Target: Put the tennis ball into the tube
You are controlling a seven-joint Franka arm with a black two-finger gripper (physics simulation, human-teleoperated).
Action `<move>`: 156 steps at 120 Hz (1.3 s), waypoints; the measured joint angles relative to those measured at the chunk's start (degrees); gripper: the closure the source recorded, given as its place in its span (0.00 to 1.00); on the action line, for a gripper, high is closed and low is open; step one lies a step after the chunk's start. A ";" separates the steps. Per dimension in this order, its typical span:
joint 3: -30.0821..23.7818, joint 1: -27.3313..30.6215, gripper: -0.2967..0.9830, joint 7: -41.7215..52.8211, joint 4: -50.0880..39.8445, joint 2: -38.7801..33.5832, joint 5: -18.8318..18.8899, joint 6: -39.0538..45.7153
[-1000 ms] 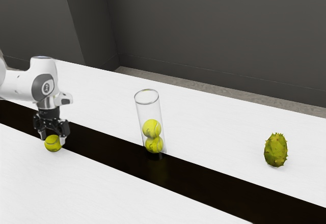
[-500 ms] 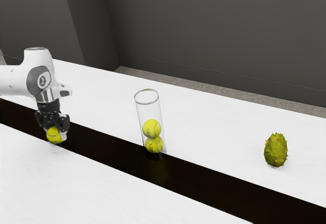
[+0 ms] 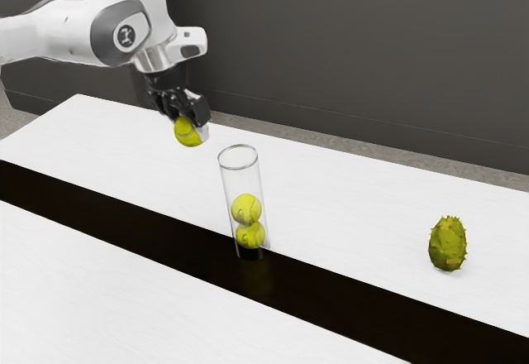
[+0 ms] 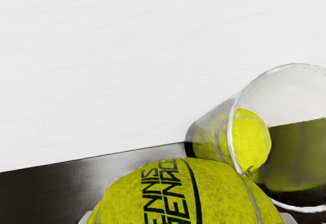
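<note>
– Ball (image 3: 189,134) carried up, now near the tube's (image 3: 245,180) mouth; gripper (image 3: 192,124) pinches both its sides.
– Likely light, springy, grippy fuzz. Best held across its middle, underside free.

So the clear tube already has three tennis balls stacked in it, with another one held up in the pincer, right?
Not three: the exterior view shows two in the clear tube, an upper ball on a lower ball. The other tennis ball is indeed held up in the pincer.
</note>
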 joint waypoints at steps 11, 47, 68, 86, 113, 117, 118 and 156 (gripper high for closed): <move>-1.97 -2.44 0.66 -2.42 1.52 0.29 0.17 -1.20; -2.93 -3.90 0.65 -8.50 4.10 2.36 0.40 -3.09; -3.18 -5.18 0.59 -11.04 4.71 3.13 0.32 -3.64; -3.15 -5.80 0.43 -12.33 7.68 6.59 1.22 -3.98; -3.29 -6.18 0.30 -13.48 9.18 7.62 1.53 -4.54; -3.33 -6.11 0.29 -13.61 9.19 6.52 1.52 -5.06; -3.34 -6.12 0.29 -13.64 9.20 6.24 1.52 -5.21; -3.91 -6.68 0.24 -4.44 14.67 3.93 10.50 -11.97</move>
